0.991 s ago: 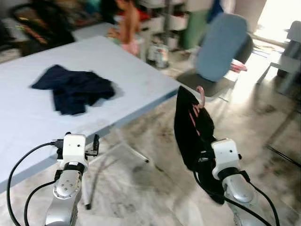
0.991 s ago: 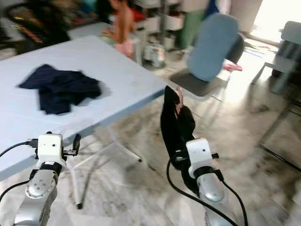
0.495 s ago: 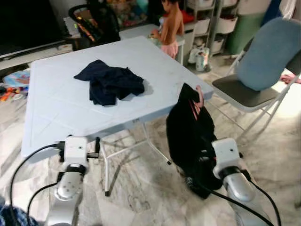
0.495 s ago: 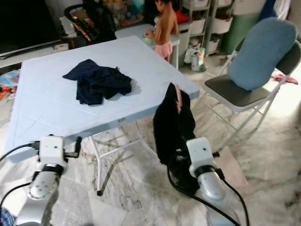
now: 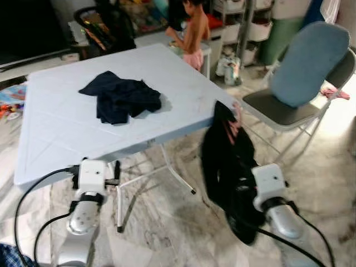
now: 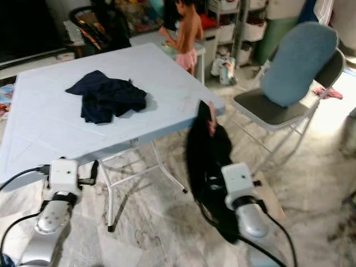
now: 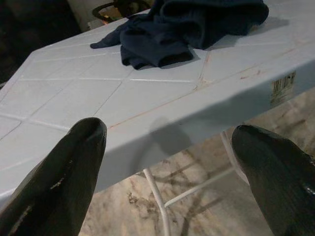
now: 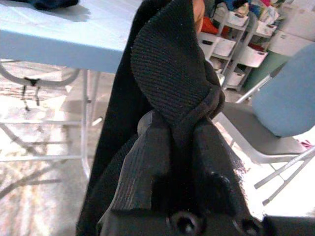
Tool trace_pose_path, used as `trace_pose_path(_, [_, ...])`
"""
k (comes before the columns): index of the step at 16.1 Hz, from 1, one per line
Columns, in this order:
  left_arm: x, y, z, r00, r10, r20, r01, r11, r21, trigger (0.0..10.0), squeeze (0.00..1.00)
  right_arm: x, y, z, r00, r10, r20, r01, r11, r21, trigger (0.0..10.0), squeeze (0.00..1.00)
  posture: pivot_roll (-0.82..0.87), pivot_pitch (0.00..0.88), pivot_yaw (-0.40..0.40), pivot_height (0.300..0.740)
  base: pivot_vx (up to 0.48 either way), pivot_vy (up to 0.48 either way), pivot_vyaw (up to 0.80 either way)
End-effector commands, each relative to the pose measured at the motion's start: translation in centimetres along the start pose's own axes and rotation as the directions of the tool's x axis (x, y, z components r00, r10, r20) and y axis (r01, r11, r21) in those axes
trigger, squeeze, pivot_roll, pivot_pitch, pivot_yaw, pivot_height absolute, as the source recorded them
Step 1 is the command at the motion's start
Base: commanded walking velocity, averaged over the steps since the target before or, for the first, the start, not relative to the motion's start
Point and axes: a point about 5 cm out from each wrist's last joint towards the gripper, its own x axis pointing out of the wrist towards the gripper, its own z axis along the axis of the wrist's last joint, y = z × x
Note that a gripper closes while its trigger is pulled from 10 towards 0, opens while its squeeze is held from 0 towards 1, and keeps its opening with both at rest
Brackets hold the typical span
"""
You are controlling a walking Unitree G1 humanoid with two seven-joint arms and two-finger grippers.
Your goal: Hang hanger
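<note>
Hanger: your pink hanger [image 5: 237, 115] showed just its hook and a bit of shoulder poking out at the top of the black garment [image 5: 227, 161], at about 3 o'clock from the table's near corner, above the marble floor [image 5: 167, 222].
Right gripper: your right gripper [image 8: 179, 147] was clamped tight on a fold of the black garment, its two fingers pressed close with cloth between them; the garment hung down in front of the gripper and beside it.
Left gripper: your left gripper [image 7: 172, 162] was spread wide with nothing in it, fingertips [image 7: 78, 162] level with the table's near edge and just short of it, at about 7 o'clock in the head view.
Table: you had the pale blue folding table [image 5: 67, 128] straight ahead and to the left, its white legs [image 5: 125, 189] standing on the floor.
Dark cloth: a crumpled navy cloth [image 5: 121, 98] lay on the tabletop, well in from the edges.
Chair: at 2 o'clock you had a folding chair [image 5: 278, 108] with a blue-grey pad [image 5: 303, 61] leaning on its back.
Person: at 12 o'clock, beyond the table's far edge, a person [image 5: 192, 30] stood by a small white table.
Background: shelves with bins [image 5: 253, 28] and a dark stroller [image 5: 105, 25] stood farthest off.
</note>
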Motion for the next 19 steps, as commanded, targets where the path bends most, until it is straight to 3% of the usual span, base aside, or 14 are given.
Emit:
trace_pose_path(1, [0.02, 0.86, -0.27, 1.0, 0.027, -0.013, -0.027, 1.0, 0.017, 10.0, 0.0, 0.55, 0.49, 1.34, 0.998, 0.014, 0.067, -0.014, 1.0, 0.006, 10.0, 0.0, -0.12, 0.0, 0.014, 0.74, 0.0, -0.262, 0.0])
trace_pose_path(7, [-0.02, 0.85, -0.25, 0.999, 0.036, -0.014, -0.036, 0.999, 0.015, 10.0, 0.0, 0.52, 0.61, 1.28, 0.998, 0.018, 0.065, -0.019, 1.0, 0.013, 10.0, 0.0, -0.12, 0.0, 0.015, 0.74, 0.0, -0.277, 0.0])
trace_pose_path(19, [0.28, 0.96, -0.16, 0.997, 0.08, -0.014, -0.08, 0.997, 0.0, 10.0, 0.0, 0.56, 0.91, 1.05, 0.998, 0.035, 0.058, -0.037, 0.999, 0.026, 10.0, 0.0, -0.12, 0.0, 0.014, 0.74, 0.0, 0.0, 0.0])
